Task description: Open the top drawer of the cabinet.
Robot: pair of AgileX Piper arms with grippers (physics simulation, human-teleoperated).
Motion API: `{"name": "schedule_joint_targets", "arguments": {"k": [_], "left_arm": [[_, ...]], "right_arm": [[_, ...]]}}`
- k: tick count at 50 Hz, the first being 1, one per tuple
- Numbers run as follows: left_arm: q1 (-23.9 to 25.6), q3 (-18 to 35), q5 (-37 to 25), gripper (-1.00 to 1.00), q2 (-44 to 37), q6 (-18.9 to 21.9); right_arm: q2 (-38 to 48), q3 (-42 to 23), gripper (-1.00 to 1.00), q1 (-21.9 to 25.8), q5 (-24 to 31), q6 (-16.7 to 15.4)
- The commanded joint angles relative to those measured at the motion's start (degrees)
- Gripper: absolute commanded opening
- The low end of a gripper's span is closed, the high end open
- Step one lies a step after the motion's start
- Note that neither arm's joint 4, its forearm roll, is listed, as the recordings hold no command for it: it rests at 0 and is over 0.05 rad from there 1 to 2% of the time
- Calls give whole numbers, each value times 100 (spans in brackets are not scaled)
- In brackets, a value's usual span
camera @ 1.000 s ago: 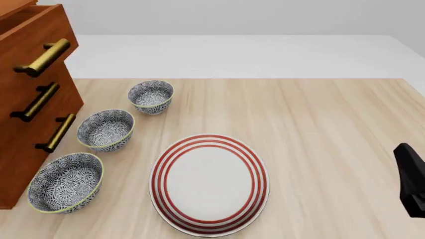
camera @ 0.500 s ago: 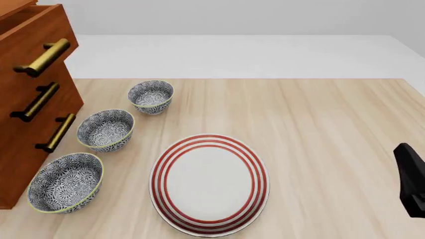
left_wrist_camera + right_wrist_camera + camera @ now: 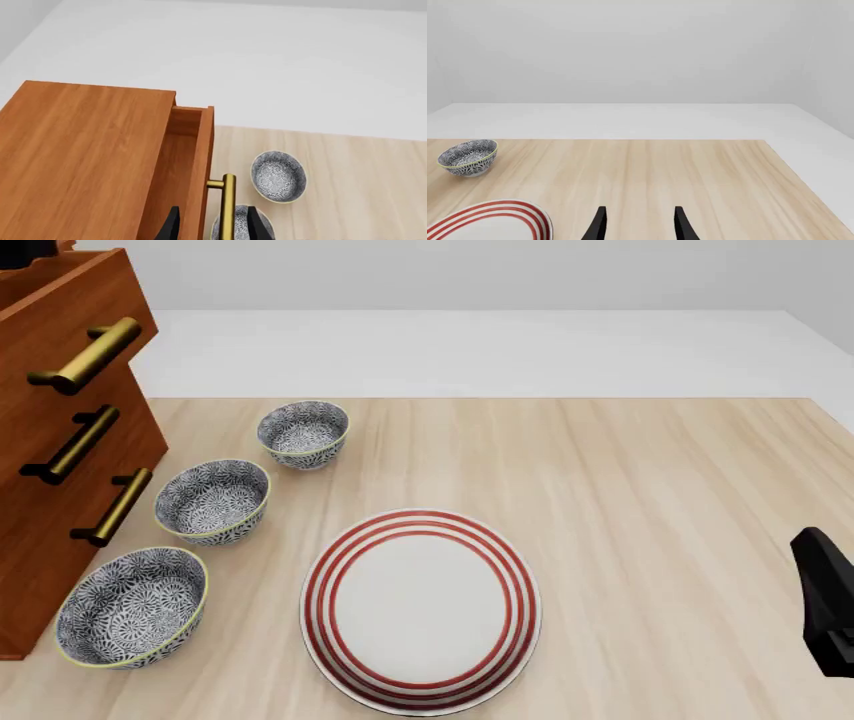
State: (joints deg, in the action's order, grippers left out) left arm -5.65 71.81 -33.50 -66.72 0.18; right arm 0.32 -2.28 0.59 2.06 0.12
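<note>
Two dark fingertips of the left gripper stand spread apart above the cabinet, straddling the front panel and brass handle of the top drawer, which juts out a little from the cabinet at the table's left edge; they do not visibly clamp anything. Off at the table's right side, well apart from the cabinet, the right gripper hangs parted and empty over bare wood near the red-striped plate.

A pale wood table stands on a white floor before plain grey walls.
</note>
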Motion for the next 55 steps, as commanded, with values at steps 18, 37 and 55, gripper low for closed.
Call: {"name": "schedule_joint_targets", "arguments": {"k": [18, 37, 55], "left_arm": [[-131, -218, 250, 100, -282, -1], [-199, -281, 408, 100, -479, 116], [-253, -412, 538, 100, -585, 189]], "right_arm": [[0, 0, 100, 0, 0, -3], [0, 0, 100, 0, 0, -1], [0, 0, 100, 0, 0, -1]]}}
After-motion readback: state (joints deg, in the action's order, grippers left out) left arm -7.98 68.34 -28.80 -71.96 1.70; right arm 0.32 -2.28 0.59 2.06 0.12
